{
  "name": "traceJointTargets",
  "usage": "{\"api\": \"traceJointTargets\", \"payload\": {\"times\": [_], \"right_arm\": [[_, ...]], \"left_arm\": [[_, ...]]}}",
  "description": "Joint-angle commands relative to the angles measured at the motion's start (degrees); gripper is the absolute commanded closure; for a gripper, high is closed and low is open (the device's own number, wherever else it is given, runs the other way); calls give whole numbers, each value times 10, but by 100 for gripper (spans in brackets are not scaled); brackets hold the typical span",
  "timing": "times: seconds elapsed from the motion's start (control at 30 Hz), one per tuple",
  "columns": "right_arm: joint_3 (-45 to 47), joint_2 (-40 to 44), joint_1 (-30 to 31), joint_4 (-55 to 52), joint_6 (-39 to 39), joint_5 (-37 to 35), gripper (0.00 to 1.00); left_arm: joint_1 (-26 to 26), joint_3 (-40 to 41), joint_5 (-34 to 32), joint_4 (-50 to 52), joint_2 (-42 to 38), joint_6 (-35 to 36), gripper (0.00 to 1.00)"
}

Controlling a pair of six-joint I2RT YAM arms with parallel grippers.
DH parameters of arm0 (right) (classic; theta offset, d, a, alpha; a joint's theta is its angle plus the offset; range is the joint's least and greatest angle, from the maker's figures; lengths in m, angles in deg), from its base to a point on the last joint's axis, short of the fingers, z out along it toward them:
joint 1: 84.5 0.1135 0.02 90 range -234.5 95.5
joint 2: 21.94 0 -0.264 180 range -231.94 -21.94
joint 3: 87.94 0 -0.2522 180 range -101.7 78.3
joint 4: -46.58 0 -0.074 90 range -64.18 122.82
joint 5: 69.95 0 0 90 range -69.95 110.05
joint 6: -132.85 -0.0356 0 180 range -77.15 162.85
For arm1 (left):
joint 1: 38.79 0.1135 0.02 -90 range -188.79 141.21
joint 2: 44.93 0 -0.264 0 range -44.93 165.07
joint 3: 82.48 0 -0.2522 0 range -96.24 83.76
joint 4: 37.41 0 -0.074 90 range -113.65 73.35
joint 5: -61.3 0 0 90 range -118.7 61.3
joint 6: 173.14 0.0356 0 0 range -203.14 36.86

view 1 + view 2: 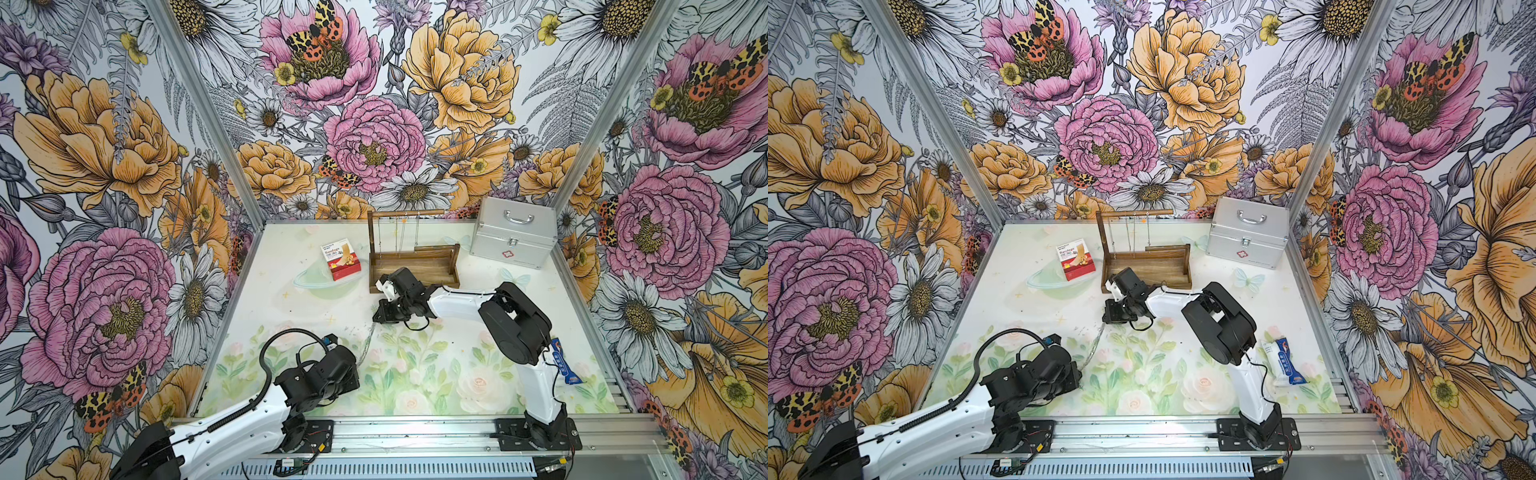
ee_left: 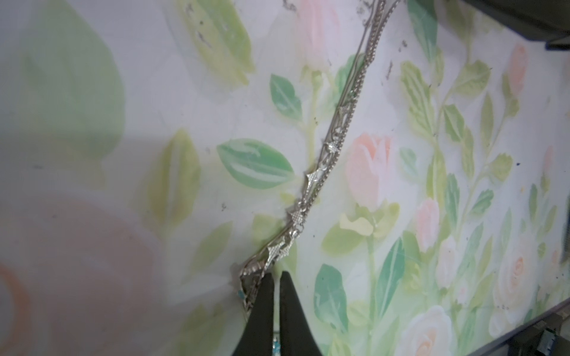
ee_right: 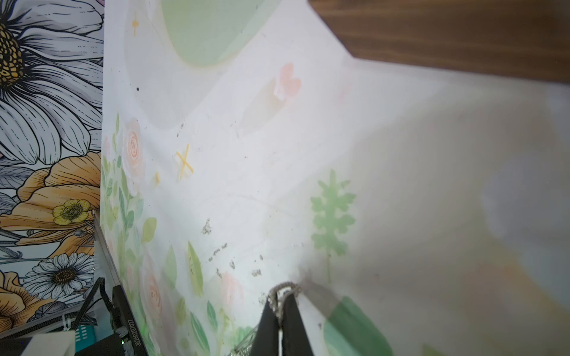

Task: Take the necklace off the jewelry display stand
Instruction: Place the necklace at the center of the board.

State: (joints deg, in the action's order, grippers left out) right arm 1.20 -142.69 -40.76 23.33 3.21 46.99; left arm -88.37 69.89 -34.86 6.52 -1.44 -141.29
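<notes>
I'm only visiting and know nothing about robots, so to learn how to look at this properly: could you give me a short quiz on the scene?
1. Multiple choice: what do the right arm's jaws pinch? A) the silver necklace B) a bandage box C) a case handle
2. True or false: the jewelry display stand has nothing hanging from its top rod.
3. What stands to the right of the stand?
Key: 1 A. 2 False: thin chains hang there. 3 The shut silver first-aid case.
</notes>
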Motion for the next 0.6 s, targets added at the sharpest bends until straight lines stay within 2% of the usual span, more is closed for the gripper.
{"api": "traceJointTargets", "payload": {"times": [0.0, 0.3, 0.43, 0.57], "right_arm": [[-19, -12, -1, -5, -4, -13, 100], [-27, -19, -2, -15, -6, -13, 100], [-28, -20, -2, -17, -6, -14, 100], [-29, -21, -2, -17, -6, -16, 100]], "left_arm": [[6, -21, 12, 10, -2, 14, 87], [21, -58, 27, 9, -22, 40, 80], [38, -78, 22, 10, 0, 66, 78], [83, -86, 36, 2, 41, 104, 79]]}}
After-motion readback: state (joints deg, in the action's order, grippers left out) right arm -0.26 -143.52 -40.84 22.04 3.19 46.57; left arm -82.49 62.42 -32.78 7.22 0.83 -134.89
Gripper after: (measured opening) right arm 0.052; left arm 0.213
